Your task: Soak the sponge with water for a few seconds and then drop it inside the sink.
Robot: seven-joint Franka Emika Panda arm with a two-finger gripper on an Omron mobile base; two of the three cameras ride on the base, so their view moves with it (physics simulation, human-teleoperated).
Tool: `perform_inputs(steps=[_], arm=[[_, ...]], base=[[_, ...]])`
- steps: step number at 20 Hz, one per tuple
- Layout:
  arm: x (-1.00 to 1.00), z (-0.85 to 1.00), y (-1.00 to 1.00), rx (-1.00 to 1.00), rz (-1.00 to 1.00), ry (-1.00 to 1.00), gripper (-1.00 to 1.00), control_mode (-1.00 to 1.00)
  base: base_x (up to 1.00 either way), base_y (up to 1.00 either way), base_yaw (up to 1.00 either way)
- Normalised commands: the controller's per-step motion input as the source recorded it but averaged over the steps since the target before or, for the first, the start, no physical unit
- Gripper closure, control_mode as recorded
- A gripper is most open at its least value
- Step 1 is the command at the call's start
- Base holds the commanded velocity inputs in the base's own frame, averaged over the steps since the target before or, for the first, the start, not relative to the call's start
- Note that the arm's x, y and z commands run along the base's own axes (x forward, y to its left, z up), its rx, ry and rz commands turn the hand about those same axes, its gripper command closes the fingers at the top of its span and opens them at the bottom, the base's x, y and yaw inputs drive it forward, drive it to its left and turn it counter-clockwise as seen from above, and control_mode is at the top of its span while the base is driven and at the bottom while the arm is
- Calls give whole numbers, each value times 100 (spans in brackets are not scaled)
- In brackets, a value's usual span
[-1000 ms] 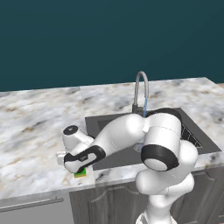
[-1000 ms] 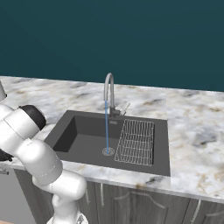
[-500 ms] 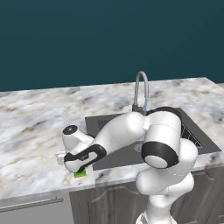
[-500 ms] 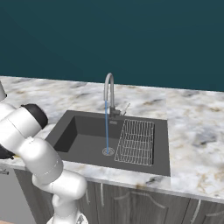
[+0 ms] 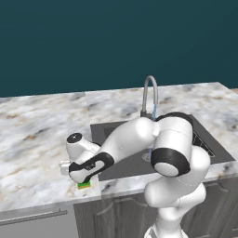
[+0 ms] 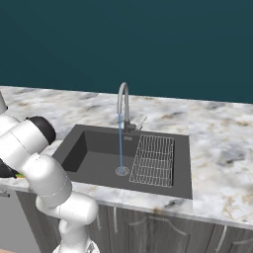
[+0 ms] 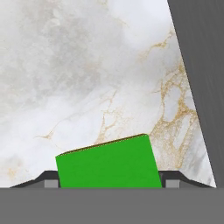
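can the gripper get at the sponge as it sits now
Probably yes. The gripper is already down over the sponge on the counter, a finger on each side, nothing between them. Whether the pads are touching it yet is unclear.

One sponge [image 7: 107, 162], one sink [image 6: 94, 153], one faucet [image 6: 123, 104], one wire rack [image 6: 153, 160].

My arm [image 5: 139, 139] is a chain of glossy white rounded shells with black bands at the joints. Nearest my hand sits a black collar, with a round dark cap on the white wrist knob above it.
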Motion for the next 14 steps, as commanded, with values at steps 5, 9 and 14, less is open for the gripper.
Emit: perform_inputs(steps=[5,9,14], arm=[[0,0,0,0,0,0,100,-100],[8,-3,-1,0,0,0,100,-100],[1,11,0,0,0,-8,100,-100]], base=[[0,0,0],[0,0,0],[0,0,0]])
